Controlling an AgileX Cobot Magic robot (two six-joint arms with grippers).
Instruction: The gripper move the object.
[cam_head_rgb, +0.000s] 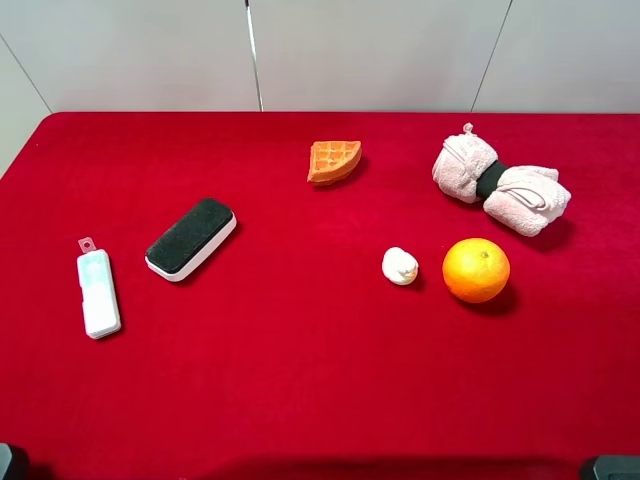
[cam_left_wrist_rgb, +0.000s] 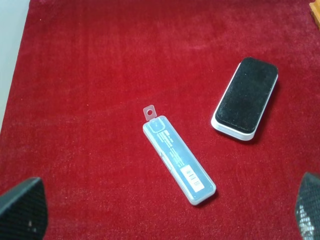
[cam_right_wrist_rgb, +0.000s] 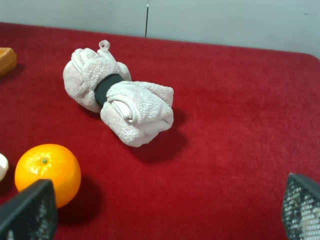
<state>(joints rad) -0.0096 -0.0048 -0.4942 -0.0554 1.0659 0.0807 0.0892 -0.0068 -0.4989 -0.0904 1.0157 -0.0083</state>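
The small cream-white lumpy object sits on the red cloth worktop just beside the round orange. Both grippers' jaws stand wide, holding nothing.

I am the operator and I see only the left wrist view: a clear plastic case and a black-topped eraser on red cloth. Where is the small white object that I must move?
Observer: It is not in your view. The exterior high view shows the object on the table's right half, just left of an orange.
Operator: Do they touch?
Observer: No, red cloth shows between them.
Operator: Is a gripper near it?
Observer: The right gripper is open and empty; its camera shows only a sliver of the object at the picture's edge, beside the orange.
Operator: What else lies there?
Observer: A pink rolled towel behind the orange, and a waffle piece farther back.
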